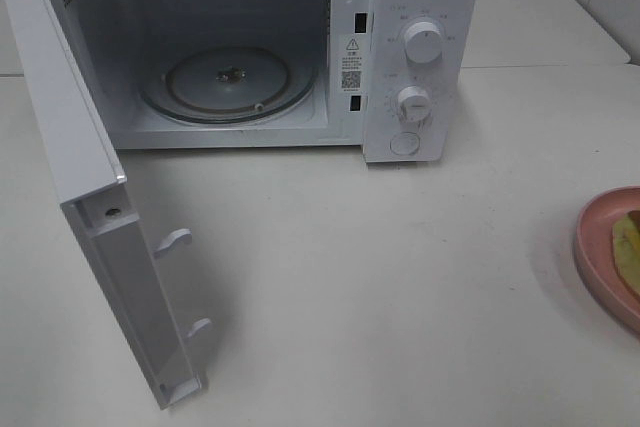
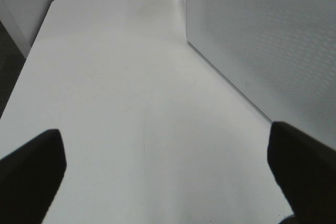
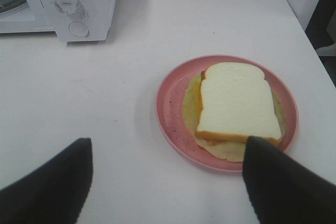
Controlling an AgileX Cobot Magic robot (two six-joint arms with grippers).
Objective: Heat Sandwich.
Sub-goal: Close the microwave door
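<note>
The sandwich [image 3: 239,104] is seen lying on a pink plate [image 3: 170,108] at the right edge of the overhead frame, well apart from the microwave [image 1: 420,57], whose door [image 1: 70,167] is swung wide. Both the left pincer [image 2: 168,166] and right pincer [image 3: 168,177] are spread, nothing grasped, above the counter [image 1: 380,277].

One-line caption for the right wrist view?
Open right pincer above the table, sandwich on pink plate ahead, microwave beyond.

A plain white tabletop [image 1: 400,277] carries a white microwave oven [image 1: 420,57], door swung open, at upper left of the overhead frame, and a round pink plate [image 1: 598,247] at the right edge.
</note>
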